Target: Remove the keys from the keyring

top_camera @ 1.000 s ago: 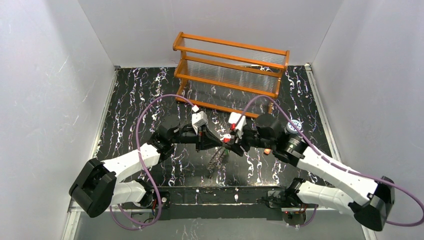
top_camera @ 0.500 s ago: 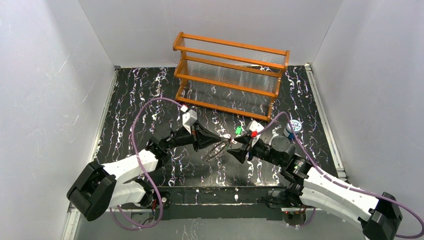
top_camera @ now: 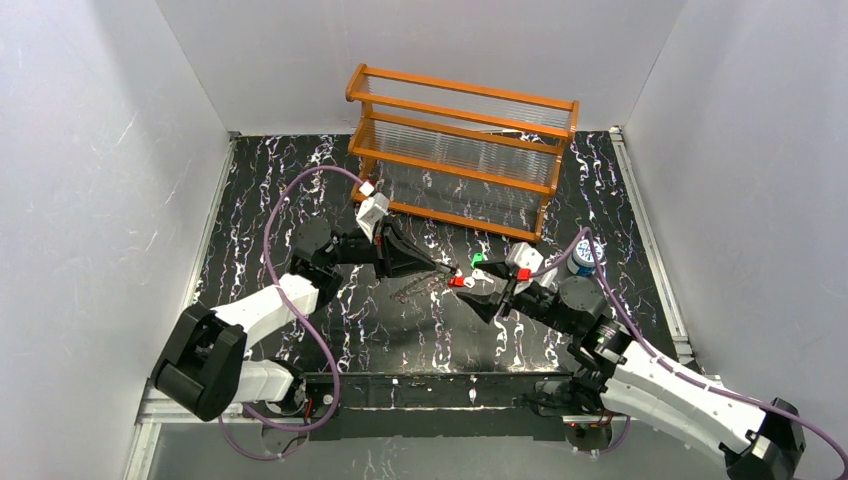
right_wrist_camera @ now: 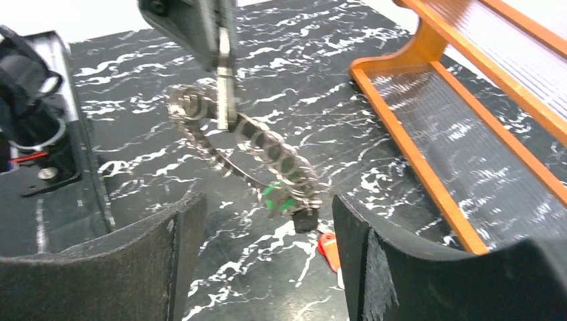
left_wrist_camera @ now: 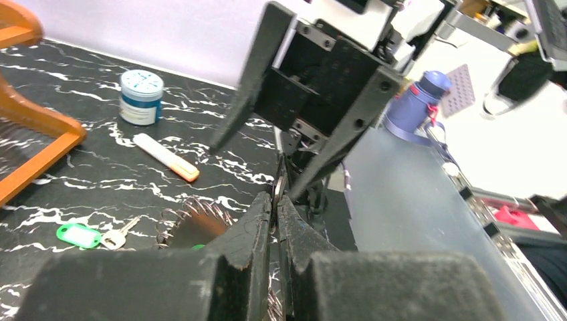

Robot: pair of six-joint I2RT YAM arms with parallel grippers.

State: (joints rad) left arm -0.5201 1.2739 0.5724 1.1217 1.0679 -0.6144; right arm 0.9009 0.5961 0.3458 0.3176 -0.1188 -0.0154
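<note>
The left pincer [left_wrist_camera: 274,204] is pressed together on the keyring [right_wrist_camera: 247,144], holding it tilted over the worktop [right_wrist_camera: 287,60] with a green key [right_wrist_camera: 271,195] at its low end. The right pincer [right_wrist_camera: 267,221] is spread wide near that end. A red key [right_wrist_camera: 327,244] and a second green key [left_wrist_camera: 80,235] lie loose on the worktop.

Black, white-veined table [top_camera: 250,200]; orange rack [top_camera: 460,140]; green-headed key [left_wrist_camera: 79,235].
</note>
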